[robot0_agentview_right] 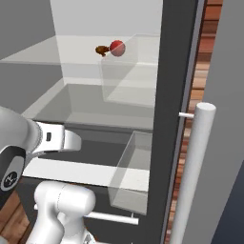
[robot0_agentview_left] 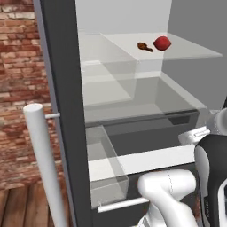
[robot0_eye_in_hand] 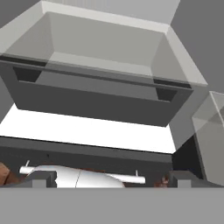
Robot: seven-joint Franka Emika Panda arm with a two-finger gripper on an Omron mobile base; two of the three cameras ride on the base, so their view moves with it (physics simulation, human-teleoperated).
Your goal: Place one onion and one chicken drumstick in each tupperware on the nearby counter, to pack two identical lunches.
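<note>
Fridge interior (robot0_agentview_left: 133,88) open ahead, two doors swung aside, one on each side, with one white cylindrical handle (robot0_agentview_left: 42,159) on each. One red onion (robot0_agentview_left: 162,43) and one chicken drumstick (robot0_agentview_left: 144,46) on the upper glass shelf (robot0_agentview_left: 186,51), touching or just beside each other, drumstick on the left of the onion from both base views; both well above and beyond the jaws, far back on the shelf. Same pair seen from the right base view: onion (robot0_agentview_right: 117,47), drumstick (robot0_agentview_right: 101,50). One clear drawer bin (robot0_eye_in_hand: 105,48) under that shelf, directly ahead of the jaws and a little above them in the hand view. One dark drawer front (robot0_eye_in_hand: 96,103) below the bin, then one white ledge (robot0_eye_in_hand: 87,131), nearer the jaws. Two clear door bins, one above the other, on the inner side of each door, off to the sides of the jaws; one seen too at the right edge of the hand view (robot0_eye_in_hand: 212,140). Gripper (robot0_eye_in_hand: 113,180) low in front of the fridge, its two dark fingertips (robot0_eye_in_hand: 40,178) spread wide apart, released, grasping nothing.
</note>
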